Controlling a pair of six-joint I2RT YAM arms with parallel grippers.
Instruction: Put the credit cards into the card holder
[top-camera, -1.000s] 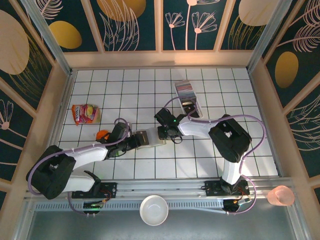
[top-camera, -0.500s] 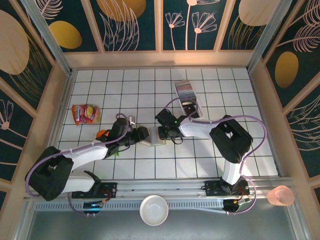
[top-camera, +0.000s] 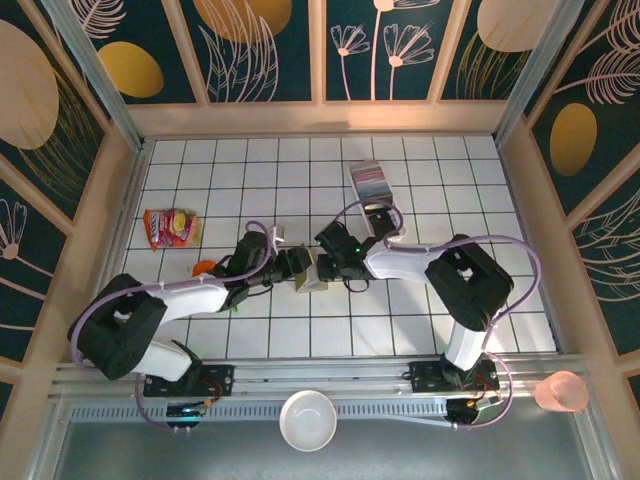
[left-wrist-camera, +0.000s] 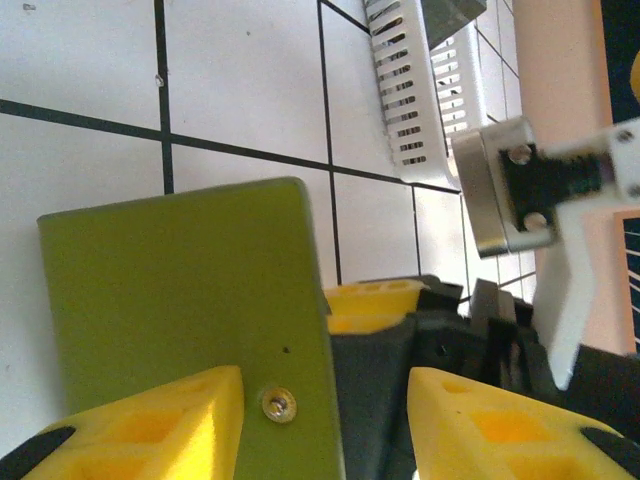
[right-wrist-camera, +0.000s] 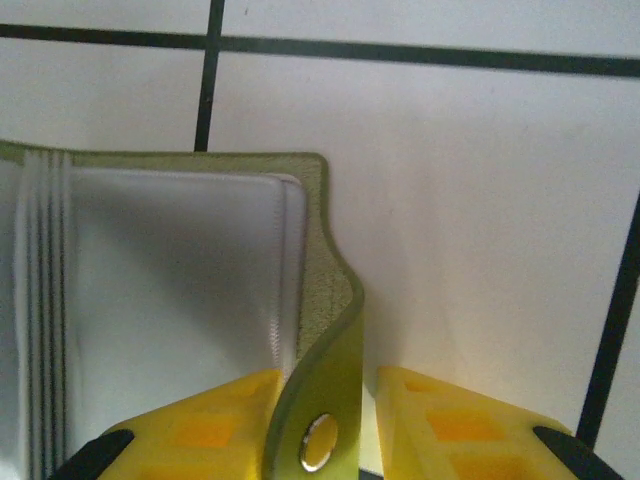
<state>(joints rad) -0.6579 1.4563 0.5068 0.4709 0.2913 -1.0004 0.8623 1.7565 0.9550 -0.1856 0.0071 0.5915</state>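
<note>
Now the left gripper (top-camera: 290, 267) has pushed forward and inward from a second ago, so it stands just beside the right gripper (top-camera: 326, 268). The small olive-green rectangular card holder (top-camera: 308, 279) between them had lain spread flat on the white tiled table (top-camera: 200, 170); it is now bunched narrower and partly lifted. I judge the arms are folding it shut, and no card is in yet. The left fingers (left-wrist-camera: 150, 425) stand about half apart: the holder's green outer flap rests against one and the other is clear of it, so nothing is clamped. The right fingers (right-wrist-camera: 195, 425) are narrow, pinching the holder's snap tab (right-wrist-camera: 322, 400), with pale pockets showing beside it. Farther back, well apart, the thin grey-pink striped credit cards (top-camera: 368, 180) sit in the long white plastic tray (top-camera: 385, 222).
</note>
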